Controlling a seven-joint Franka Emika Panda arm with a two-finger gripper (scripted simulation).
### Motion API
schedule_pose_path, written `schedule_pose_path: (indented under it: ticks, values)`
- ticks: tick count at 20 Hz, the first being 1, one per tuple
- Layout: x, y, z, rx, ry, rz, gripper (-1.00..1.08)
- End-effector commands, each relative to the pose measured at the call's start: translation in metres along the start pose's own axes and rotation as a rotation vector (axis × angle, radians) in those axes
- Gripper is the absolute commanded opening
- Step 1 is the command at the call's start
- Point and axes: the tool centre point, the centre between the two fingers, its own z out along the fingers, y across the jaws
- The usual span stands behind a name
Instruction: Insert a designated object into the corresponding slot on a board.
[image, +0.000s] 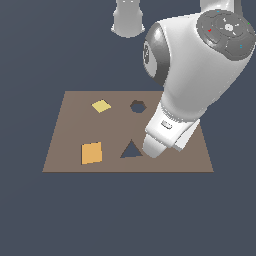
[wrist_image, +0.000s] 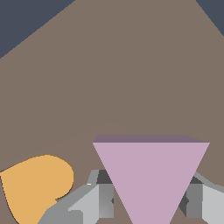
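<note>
The designated object, a pale lilac-pink triangular block (wrist_image: 151, 175), fills the near part of the wrist view and lies low over the brown board (wrist_image: 122, 78). My gripper (wrist_image: 151, 202) is shut on it, a grey finger (wrist_image: 103, 197) against each slanted side. In the exterior view my white hand (image: 157, 140) hangs low over the board (image: 70, 130) and hides the block and the fingers. The slot, a dark blue-grey triangular hole (image: 131, 150), lies just off the hand toward the exterior view's left.
An orange heart-like piece (wrist_image: 37, 186) lies beside the block in the wrist view. The board also bears an orange square (image: 92, 153), a yellow diamond (image: 101, 106) and a smaller dark hexagonal hole (image: 138, 106). The arm's base (image: 128, 20) stands behind the board.
</note>
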Motion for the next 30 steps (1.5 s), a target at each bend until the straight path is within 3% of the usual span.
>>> schedule_pose_path:
  ticks: [1, 16, 30]
  values:
    - [-0.008, 0.005, -0.001, -0.001, 0.000, -0.090, -1.00]
    - [-0.045, 0.045, -0.002, -0.001, 0.001, -0.598, -1.00]
    - [-0.056, 0.090, -0.004, -0.001, 0.000, -1.014, -1.00]
